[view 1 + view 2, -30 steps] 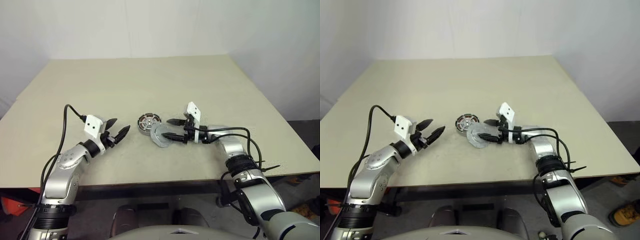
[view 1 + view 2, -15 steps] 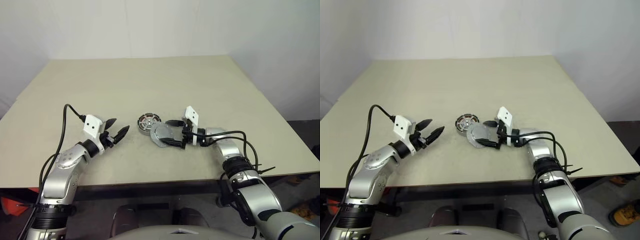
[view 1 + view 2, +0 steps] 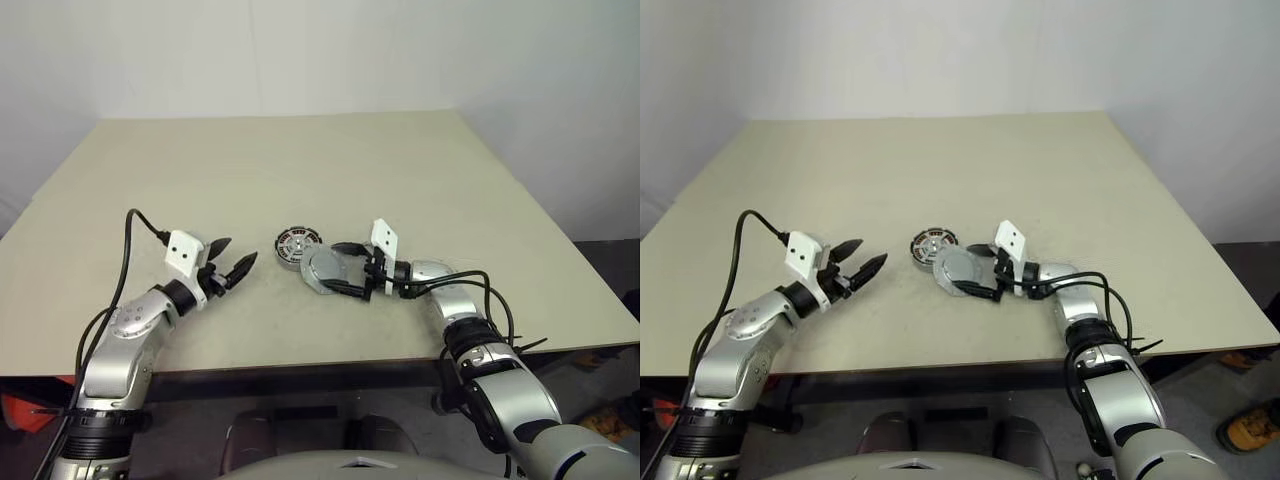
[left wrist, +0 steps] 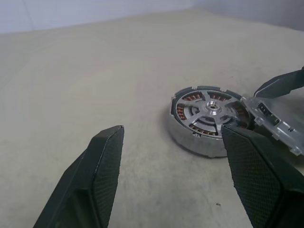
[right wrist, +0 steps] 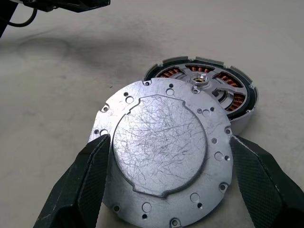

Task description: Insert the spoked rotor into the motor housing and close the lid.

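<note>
The motor housing (image 3: 297, 243) stands near the middle of the table, with copper windings under a ring of rim segments. The spoked rotor (image 4: 209, 107) sits inside it, hub up. A flat round silver lid (image 5: 161, 147) lies tilted just right of the housing, its far edge against the housing's rim (image 5: 247, 102). My right gripper (image 3: 333, 268) reaches in from the right and is open, one finger on each side of the lid and close to its rim. My left gripper (image 3: 240, 250) hovers open to the left of the housing, apart from it and holding nothing.
The beige table (image 3: 300, 170) stretches wide behind the housing. Its front edge (image 3: 300, 362) runs close under both forearms. A black cable (image 3: 130, 260) loops from the left wrist.
My right gripper has sunk toward the table and spread its fingers wider around the lid, which now lies lower against the housing. The left arm has kept still.
</note>
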{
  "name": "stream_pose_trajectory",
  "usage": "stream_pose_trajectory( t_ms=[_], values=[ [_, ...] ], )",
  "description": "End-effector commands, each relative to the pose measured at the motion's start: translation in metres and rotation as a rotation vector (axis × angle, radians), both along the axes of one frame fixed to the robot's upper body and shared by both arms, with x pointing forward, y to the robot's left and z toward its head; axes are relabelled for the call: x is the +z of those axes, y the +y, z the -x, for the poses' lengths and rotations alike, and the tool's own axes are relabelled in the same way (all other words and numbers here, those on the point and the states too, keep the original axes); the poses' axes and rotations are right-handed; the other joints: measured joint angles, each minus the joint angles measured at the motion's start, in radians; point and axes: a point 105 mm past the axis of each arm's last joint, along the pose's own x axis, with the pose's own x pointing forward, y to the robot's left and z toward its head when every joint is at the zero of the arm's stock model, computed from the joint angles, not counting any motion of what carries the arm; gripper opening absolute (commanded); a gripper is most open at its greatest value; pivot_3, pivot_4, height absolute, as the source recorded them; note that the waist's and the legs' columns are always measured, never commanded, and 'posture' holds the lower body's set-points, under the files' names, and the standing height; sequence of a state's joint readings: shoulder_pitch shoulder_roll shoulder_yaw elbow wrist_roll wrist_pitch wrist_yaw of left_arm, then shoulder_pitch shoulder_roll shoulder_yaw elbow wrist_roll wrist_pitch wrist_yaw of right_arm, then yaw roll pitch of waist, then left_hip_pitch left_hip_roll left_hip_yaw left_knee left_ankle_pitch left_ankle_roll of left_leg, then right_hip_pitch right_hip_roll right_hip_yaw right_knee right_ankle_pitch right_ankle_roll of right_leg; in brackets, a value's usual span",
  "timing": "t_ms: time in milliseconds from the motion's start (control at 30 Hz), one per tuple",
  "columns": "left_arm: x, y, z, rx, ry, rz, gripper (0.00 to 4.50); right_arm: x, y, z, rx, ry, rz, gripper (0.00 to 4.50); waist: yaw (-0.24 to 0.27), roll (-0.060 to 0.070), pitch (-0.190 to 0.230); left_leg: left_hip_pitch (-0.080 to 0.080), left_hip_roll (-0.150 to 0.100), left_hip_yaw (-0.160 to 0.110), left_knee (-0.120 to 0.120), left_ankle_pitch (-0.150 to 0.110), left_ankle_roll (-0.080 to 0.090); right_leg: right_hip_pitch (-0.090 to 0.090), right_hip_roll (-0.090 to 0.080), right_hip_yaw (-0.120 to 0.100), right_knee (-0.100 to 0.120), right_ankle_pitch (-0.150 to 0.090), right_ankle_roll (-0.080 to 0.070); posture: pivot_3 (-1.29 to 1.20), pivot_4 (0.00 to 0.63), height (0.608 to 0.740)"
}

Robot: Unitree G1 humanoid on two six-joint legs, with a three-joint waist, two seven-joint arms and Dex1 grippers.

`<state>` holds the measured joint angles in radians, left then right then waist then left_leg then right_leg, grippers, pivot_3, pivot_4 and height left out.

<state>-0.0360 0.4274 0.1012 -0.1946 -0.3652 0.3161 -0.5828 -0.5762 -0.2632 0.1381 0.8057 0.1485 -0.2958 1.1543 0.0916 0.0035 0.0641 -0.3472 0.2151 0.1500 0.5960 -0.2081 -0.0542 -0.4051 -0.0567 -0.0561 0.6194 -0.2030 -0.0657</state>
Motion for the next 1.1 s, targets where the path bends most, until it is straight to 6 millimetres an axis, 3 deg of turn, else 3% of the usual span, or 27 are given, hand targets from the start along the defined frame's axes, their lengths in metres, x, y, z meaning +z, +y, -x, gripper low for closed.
stream_pose_trajectory(
  t_ms=[33,167,267,367,600,933,1100],
  values=[
    [0.012,0.004,0.000,-0.001,-0.038,-0.018,3.46,0.005,0.005,0.000,0.007,-0.047,-0.030,4.49,0.000,0.000,0.000,0.000,0.000,0.000,0.000,0.000,0.000,0.000,0.000,0.000,0.000,0.000,0.000,0.00,0.000,0.740],
    [0.012,0.007,0.002,0.000,-0.033,-0.026,3.46,0.002,0.009,0.002,0.007,-0.047,-0.040,4.49,-0.002,0.000,0.000,0.000,0.000,0.000,0.000,0.000,0.000,0.000,0.000,0.000,0.000,0.000,0.000,0.00,0.000,0.740],
    [0.013,0.008,0.003,0.000,-0.029,-0.034,3.46,-0.002,0.011,0.003,0.000,-0.038,-0.045,3.88,-0.005,-0.001,0.000,0.000,0.000,0.000,0.000,0.000,0.000,0.000,0.000,0.000,0.000,0.000,0.000,0.00,0.000,0.740],
    [0.013,0.009,0.003,0.000,-0.029,-0.037,3.46,-0.003,0.012,0.002,-0.005,-0.034,-0.045,2.94,-0.011,-0.001,-0.001,0.001,0.000,0.000,0.000,0.000,0.000,0.001,0.000,0.000,0.000,0.000,0.000,0.00,0.000,0.740],
    [0.014,0.010,0.001,0.004,-0.032,-0.041,3.46,0.000,0.012,-0.003,-0.018,-0.034,-0.041,2.92,-0.021,-0.001,-0.001,0.002,0.000,0.000,0.000,0.000,0.000,0.003,0.000,0.000,0.000,-0.001,0.001,0.00,0.000,0.740],
    [0.012,0.006,0.001,0.012,-0.037,-0.027,3.46,0.042,0.021,-0.011,0.077,0.023,-0.096,2.92,-0.022,-0.001,-0.001,0.002,0.000,0.000,0.000,0.000,0.000,0.002,0.000,0.000,0.000,0.000,0.000,0.00,0.000,0.740],
    [0.011,0.006,0.003,0.024,-0.039,-0.022,3.46,0.047,0.028,-0.013,0.060,0.063,-0.099,2.92,-0.022,-0.001,-0.001,-0.001,0.001,0.000,0.000,0.000,0.001,0.000,0.000,0.000,0.000,0.000,-0.001,0.00,0.000,0.740]
  ],
)
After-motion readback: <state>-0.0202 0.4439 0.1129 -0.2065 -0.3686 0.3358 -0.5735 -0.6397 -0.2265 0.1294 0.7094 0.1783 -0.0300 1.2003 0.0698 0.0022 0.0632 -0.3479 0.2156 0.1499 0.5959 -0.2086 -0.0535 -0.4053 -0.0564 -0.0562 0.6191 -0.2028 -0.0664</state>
